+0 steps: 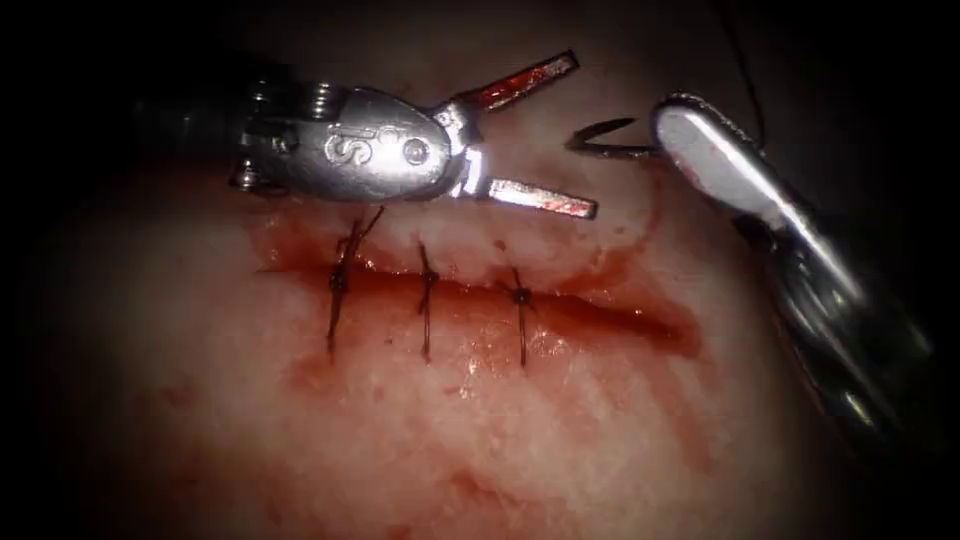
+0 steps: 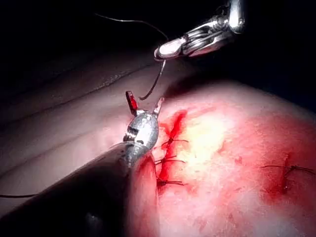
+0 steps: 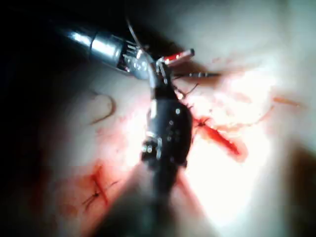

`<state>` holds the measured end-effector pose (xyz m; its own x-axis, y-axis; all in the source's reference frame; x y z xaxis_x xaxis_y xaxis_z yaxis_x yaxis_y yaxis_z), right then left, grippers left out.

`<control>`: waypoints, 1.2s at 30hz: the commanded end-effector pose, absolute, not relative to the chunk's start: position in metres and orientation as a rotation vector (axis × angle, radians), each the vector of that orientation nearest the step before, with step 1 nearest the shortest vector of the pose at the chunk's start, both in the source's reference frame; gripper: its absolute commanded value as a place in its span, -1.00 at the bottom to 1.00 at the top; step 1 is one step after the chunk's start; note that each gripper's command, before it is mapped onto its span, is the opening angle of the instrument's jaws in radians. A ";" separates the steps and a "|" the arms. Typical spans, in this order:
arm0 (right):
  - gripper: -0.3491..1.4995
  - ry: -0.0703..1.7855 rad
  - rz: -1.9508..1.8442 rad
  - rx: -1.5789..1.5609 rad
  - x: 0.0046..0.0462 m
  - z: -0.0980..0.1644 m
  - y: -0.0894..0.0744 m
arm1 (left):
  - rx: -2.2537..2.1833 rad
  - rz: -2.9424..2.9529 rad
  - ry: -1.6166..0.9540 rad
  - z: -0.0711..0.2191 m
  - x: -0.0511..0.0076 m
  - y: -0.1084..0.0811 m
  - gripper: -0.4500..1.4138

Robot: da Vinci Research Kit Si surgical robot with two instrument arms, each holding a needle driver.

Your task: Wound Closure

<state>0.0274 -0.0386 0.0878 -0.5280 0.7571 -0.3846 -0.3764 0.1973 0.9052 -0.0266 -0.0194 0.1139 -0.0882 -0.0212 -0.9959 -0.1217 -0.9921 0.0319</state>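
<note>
While clear of the tissue [image 1: 500, 420], needle [image 1: 605, 140] in right tool [image 1: 668, 125]; left tool [image 1: 560, 135] agape

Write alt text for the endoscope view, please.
The right pincer, jaws shut, holds the curved needle clear of the tissue, facing the left pincer, open and holding nothing. Three knotted stitches cross the cut.

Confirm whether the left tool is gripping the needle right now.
No. In the endoscope view the left tool has its jaws spread open and holds nothing, while the right tool holds the needle above the tissue.
</note>
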 end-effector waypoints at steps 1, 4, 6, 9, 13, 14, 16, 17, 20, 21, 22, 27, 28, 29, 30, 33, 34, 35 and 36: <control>-1.00 1.531 1.522 0.391 0.0284 0.088 -0.039 | -2.070 2.259 0.167 0.114 -0.0270 -0.019 -0.12; -1.00 1.532 1.542 0.416 0.0284 0.088 -0.039 | -2.036 2.253 0.205 0.114 -0.0264 -0.019 -0.71; -1.00 1.532 1.546 0.420 0.0284 0.089 -0.039 | -2.031 2.239 0.211 0.114 -0.0261 -0.020 -1.00; -1.00 1.532 1.547 0.420 0.0285 0.089 -0.039 | -2.019 2.225 0.210 0.114 -0.0256 -0.020 -1.00; 0.00 1.541 1.515 0.451 0.0289 0.089 -0.039 | -1.996 2.195 0.156 0.114 -0.0246 -0.019 -1.00; 0.29 1.544 1.500 0.466 0.0290 0.089 -0.038 | -1.995 2.184 0.131 0.114 -0.0245 -0.019 -1.00; 0.67 1.549 1.468 0.498 0.0293 0.089 -0.038 | -2.004 2.170 0.097 0.113 -0.0243 -0.019 -1.00; 0.75 1.550 1.463 0.504 0.0294 0.089 -0.038 | -2.006 2.167 0.072 0.113 -0.0242 -0.019 -1.00; 0.80 1.570 1.327 0.424 0.0296 0.089 -0.039 | -1.988 2.150 -0.060 0.113 -0.0237 -0.019 -1.00; 0.80 1.580 1.256 0.376 0.0296 0.089 -0.039 | -1.975 2.153 -0.147 0.113 -0.0234 -0.019 -1.00; 0.80 1.587 1.223 0.352 0.0296 0.089 -0.039 | -1.964 2.144 -0.193 0.113 -0.0233 -0.019 -1.00; 0.80 1.563 0.859 0.156 0.0295 0.090 -0.039 | -1.913 2.047 -0.464 0.113 -0.0225 -0.019 -1.00; 0.82 1.518 0.732 0.132 0.0295 0.089 -0.040 | -1.898 2.023 -0.516 0.113 -0.0221 -0.018 -1.00; 0.82 1.500 0.678 0.123 0.0296 0.089 -0.040 | -1.889 2.018 -0.524 0.113 -0.0220 -0.018 -1.00; 0.82 1.484 0.634 0.120 0.0296 0.089 -0.040 | -1.880 2.009 -0.543 0.114 -0.0218 -0.018 -1.00; 0.80 1.396 0.456 -0.032 0.0297 0.089 -0.039 | -1.817 1.948 -0.667 0.114 -0.0208 -0.018 -1.00; 0.80 1.381 0.432 -0.068 0.0297 0.088 -0.039 | -1.807 1.928 -0.720 0.114 -0.0206 -0.018 -1.00; 0.80 1.374 0.410 -0.098 0.0297 0.088 -0.039 | -1.793 1.908 -0.768 0.114 -0.0205 -0.018 -1.00; 0.80 1.370 0.380 -0.126 0.0297 0.088 -0.038 | -1.778 1.889 -0.815 0.114 -0.0205 -0.018 -1.00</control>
